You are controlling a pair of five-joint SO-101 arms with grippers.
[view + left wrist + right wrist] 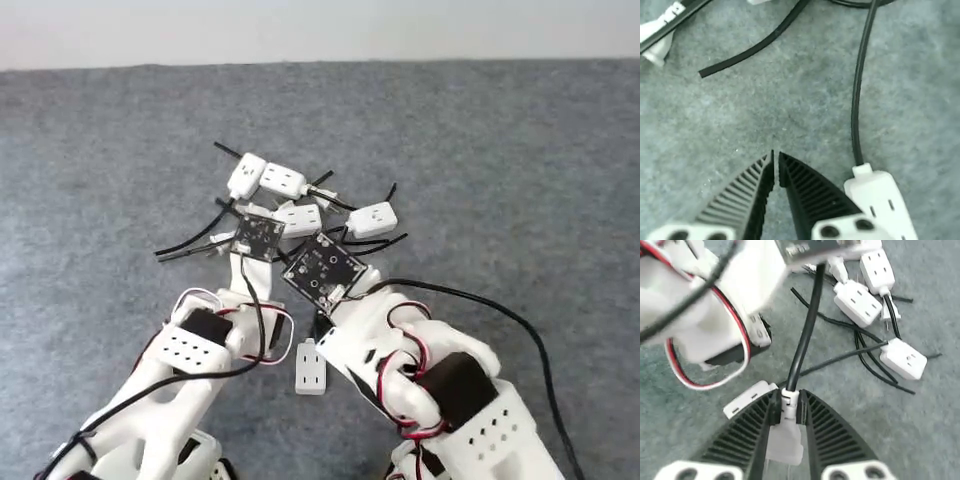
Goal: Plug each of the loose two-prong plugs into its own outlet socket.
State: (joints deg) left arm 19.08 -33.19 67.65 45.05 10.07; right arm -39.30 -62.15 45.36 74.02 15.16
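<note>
1. The right gripper has its jaws clamped on a white plug, held short of the socket cluster. The plug's long axis runs along the fingers. Its black cord leaves the far end toward the cluster, and the prongs seem to face back toward the wrist (they sit at the frame edge, so this is uncertain).
2. The left gripper has its jaws closed with nothing between them, tips over grey mat. A white socket lies just beside one finger, cord end pointing away from the wrist.
3. The high view adds a spare socket, lying apart from the cluster on its near side, between the two arms.
</note>
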